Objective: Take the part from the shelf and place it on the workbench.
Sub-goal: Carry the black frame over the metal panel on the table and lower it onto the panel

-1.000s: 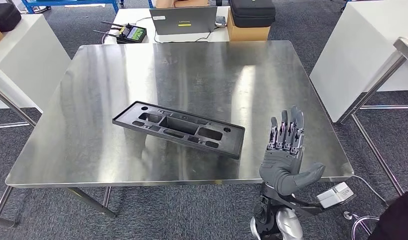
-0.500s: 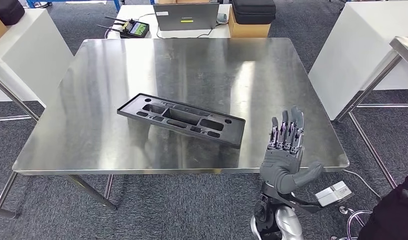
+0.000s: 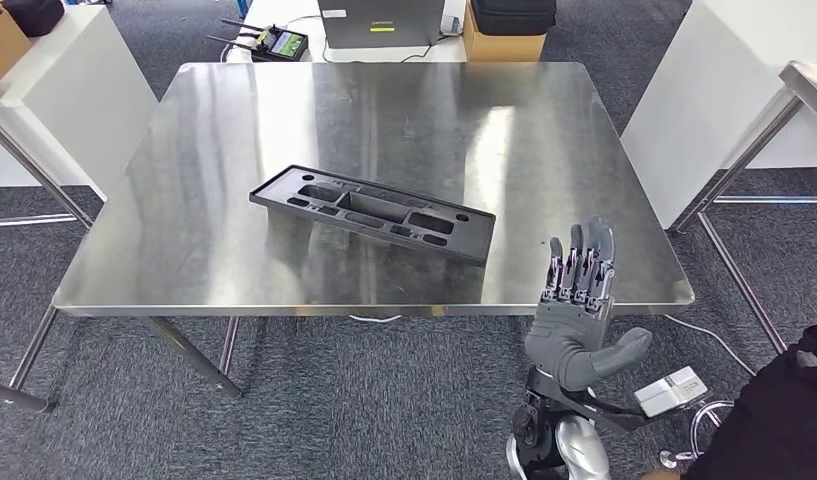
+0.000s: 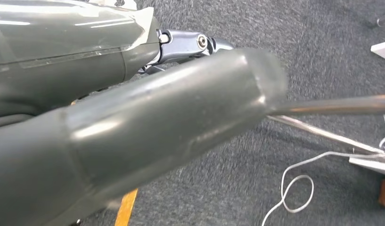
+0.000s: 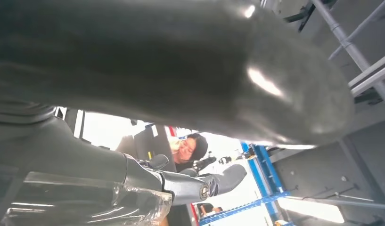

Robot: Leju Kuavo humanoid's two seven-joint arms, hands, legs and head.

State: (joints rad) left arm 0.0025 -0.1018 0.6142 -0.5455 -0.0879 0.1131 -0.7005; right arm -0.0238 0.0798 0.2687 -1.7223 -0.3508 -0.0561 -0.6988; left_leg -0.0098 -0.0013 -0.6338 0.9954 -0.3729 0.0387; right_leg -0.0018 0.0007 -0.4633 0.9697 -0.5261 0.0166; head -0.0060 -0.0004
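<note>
the right hand [image 3: 576, 315] is raised just off the workbench's [image 3: 184, 200] near edge by the near right corner, palm turned inward, fingers straight and apart, thumb out to the side, holding nothing. the left hand [image 4: 134, 127] shows too close to tell its state. the black part [image 3: 372, 212] lies flat, long axis slanting from left-centre toward the near right.

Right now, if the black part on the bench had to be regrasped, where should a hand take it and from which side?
Probably the near-right short end of the black part: it lies flat and slantwise on the workbench, that end closest to the right hand, which is raised, holding nothing. Its thin flat rim suggests coming from the right edge, pinching the rim across the top.
</note>
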